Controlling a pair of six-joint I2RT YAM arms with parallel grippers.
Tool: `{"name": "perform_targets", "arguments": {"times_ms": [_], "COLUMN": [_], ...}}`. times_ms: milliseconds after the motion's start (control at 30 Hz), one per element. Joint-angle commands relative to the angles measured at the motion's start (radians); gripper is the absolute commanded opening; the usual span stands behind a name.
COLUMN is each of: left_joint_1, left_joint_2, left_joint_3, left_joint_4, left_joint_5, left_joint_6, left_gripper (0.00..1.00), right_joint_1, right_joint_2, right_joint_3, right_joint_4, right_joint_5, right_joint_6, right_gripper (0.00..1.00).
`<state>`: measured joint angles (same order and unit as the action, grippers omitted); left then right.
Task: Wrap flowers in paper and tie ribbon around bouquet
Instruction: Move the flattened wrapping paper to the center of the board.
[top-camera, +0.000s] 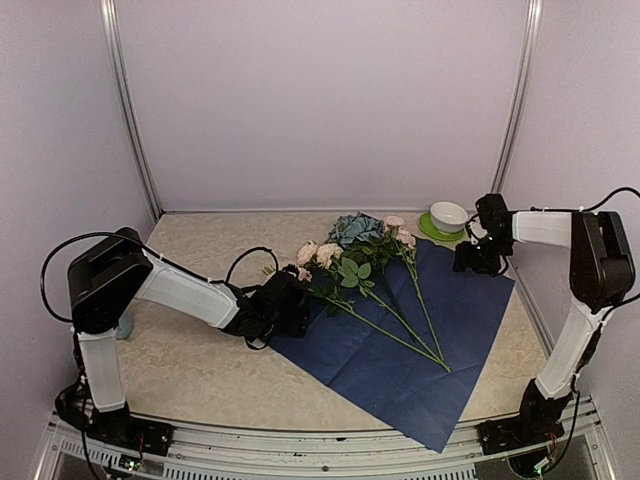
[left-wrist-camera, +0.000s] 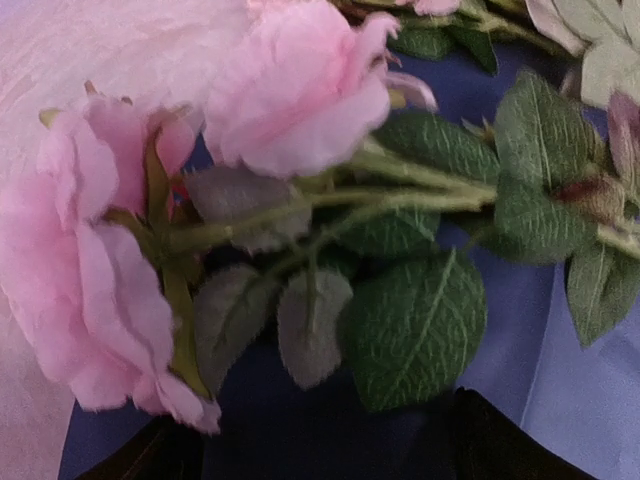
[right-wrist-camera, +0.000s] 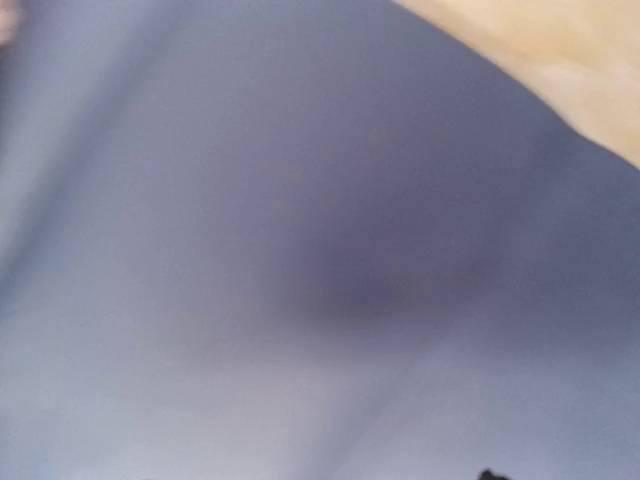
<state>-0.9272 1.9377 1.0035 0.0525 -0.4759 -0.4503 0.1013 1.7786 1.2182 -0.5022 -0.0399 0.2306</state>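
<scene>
The paper (top-camera: 400, 380) lies flat on the table, dark blue side up. The flowers (top-camera: 365, 270) rest loose on it, pink and blue-grey blooms at the back left, stems running toward the front right. My left gripper (top-camera: 300, 300) sits low at the paper's left edge beside the pink blooms (left-wrist-camera: 90, 270). It is open (left-wrist-camera: 320, 462), its dark fingers (left-wrist-camera: 500, 440) wide apart over bare paper (left-wrist-camera: 560, 400). My right gripper (top-camera: 475, 262) hovers at the paper's right corner. Its wrist view is a blur of paper (right-wrist-camera: 300, 250), with only one fingertip (right-wrist-camera: 490, 475) showing. The ribbon and a bouquet are out of view.
A white bowl on a green saucer (top-camera: 447, 217) stands at the back right, just behind my right gripper. A small pale blue object (top-camera: 125, 328) sits by the left arm. The beige table (top-camera: 200, 360) is ringed by booth walls.
</scene>
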Motion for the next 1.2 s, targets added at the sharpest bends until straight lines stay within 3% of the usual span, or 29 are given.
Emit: {"name": "perform_targets", "arguments": {"times_ms": [0,300,400,433,500,567,767,967,1167], "left_joint_1": [0.013,0.045,0.028,0.023,0.040,0.083,0.166,0.161,0.192], "left_joint_2": [0.079,0.053,-0.043,-0.086,-0.158,-0.202,-0.231,-0.124,-0.024], "left_joint_3": [0.055,0.000,-0.033,-0.049,-0.067,-0.082,-0.144,-0.102,-0.051], "left_joint_4": [-0.105,-0.069,-0.055,-0.044,-0.042,-0.063,-0.098,-0.130,-0.239], "left_joint_5": [-0.026,-0.011,-0.031,-0.021,0.052,0.107,0.098,0.089,-0.017], "left_joint_6": [0.009,0.022,0.024,0.027,0.023,-0.011,-0.037,-0.010,0.019], "left_gripper": [0.84,0.86,0.91,0.95,0.99,0.99,0.99,0.99,0.99], "right_joint_1": [-0.048,-0.239,-0.248,-0.248,-0.251,-0.256,-0.233,-0.201,-0.160], "right_joint_2": [0.067,0.250,0.347,0.371,0.402,0.425,0.394,0.315,0.238], "right_joint_3": [0.042,0.213,0.315,0.339,0.363,0.385,0.295,0.184,0.087], "right_joint_4": [0.013,-0.027,-0.117,-0.134,-0.140,-0.152,-0.165,-0.158,-0.134], "right_joint_5": [0.098,0.036,0.038,0.053,0.065,0.047,-0.015,-0.077,-0.129], "right_joint_6": [0.017,-0.026,-0.082,-0.094,-0.109,-0.114,-0.143,-0.127,-0.086], "right_gripper": [0.67,0.70,0.87,0.97,1.00,1.00,0.83,0.79,0.75]}}
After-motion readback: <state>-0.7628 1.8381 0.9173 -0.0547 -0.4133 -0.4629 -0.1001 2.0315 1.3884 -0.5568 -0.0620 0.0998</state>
